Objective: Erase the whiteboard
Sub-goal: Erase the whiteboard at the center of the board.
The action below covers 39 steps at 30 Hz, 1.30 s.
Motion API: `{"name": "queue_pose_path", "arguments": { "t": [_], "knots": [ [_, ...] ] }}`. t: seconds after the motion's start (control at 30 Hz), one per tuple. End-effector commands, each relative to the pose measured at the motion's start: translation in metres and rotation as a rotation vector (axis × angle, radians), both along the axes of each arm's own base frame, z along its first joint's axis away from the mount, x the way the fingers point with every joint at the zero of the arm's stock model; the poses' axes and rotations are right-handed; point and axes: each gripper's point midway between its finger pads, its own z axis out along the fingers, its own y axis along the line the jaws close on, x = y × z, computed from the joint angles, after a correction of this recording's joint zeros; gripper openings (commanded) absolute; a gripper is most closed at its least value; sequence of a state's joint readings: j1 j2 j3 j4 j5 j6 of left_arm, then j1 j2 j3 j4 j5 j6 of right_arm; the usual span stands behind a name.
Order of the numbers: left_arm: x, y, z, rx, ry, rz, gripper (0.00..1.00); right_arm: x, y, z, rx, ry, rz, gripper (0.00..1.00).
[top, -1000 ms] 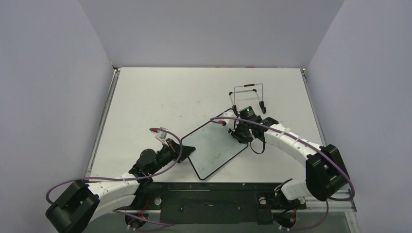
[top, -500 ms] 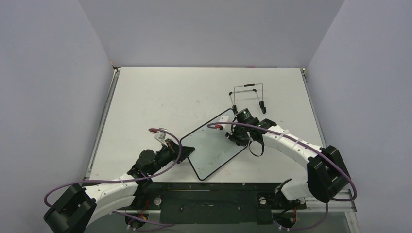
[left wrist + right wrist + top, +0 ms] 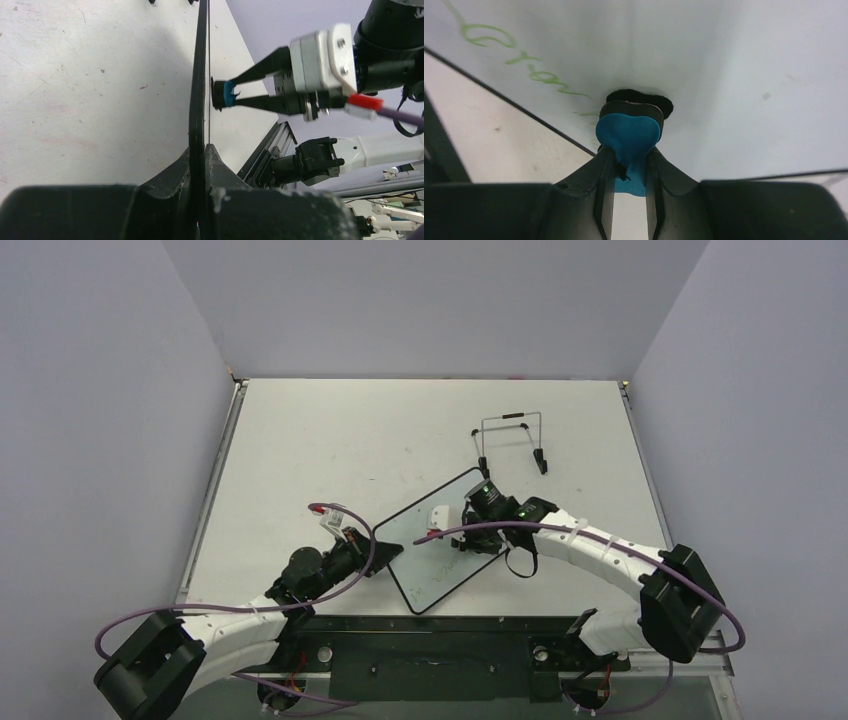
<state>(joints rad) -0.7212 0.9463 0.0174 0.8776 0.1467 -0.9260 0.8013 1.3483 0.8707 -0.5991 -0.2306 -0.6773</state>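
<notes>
The whiteboard (image 3: 418, 552), white with a thin black frame, lies at an angle near the table's front edge. My left gripper (image 3: 377, 552) is shut on its left edge; in the left wrist view the frame (image 3: 199, 90) runs edge-on between the jaws (image 3: 200, 156). My right gripper (image 3: 462, 537) is shut on the small blue-black eraser (image 3: 629, 131) and presses its black pad against the board (image 3: 734, 60). Green handwriting (image 3: 526, 62) lies just left of the eraser. The eraser (image 3: 228, 94) also shows touching the board in the left wrist view.
A wire stand with black feet (image 3: 511, 441) stands behind the board on the far right. The black base rail (image 3: 430, 645) runs along the near edge. Grey walls enclose the table on three sides.
My right gripper has slid the eraser from the board's far right corner toward its middle, leftward and nearer. The left gripper and the board have stayed put.
</notes>
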Motion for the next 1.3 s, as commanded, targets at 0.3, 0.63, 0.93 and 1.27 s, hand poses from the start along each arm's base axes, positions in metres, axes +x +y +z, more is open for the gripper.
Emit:
{"name": "queue_pose_path", "arguments": {
  "t": [0.3, 0.63, 0.93, 1.27],
  "knots": [
    [0.000, -0.011, 0.061, -0.166, -0.107, -0.038, 0.00, -0.002, -0.005, 0.021, 0.114, -0.039, 0.068, 0.00],
    [0.000, -0.012, 0.066, -0.157, -0.102, -0.041, 0.00, 0.031, -0.029, 0.039, -0.065, -0.229, 0.153, 0.00],
    [0.001, -0.011, 0.067, -0.177, -0.081, -0.034, 0.00, -0.030, 0.010, 0.017, -0.077, -0.165, 0.407, 0.00],
    [0.003, -0.013, 0.065, -0.197, -0.048, -0.034, 0.00, 0.005, 0.022, 0.036, -0.098, -0.322, 0.256, 0.00]
  ]
}}
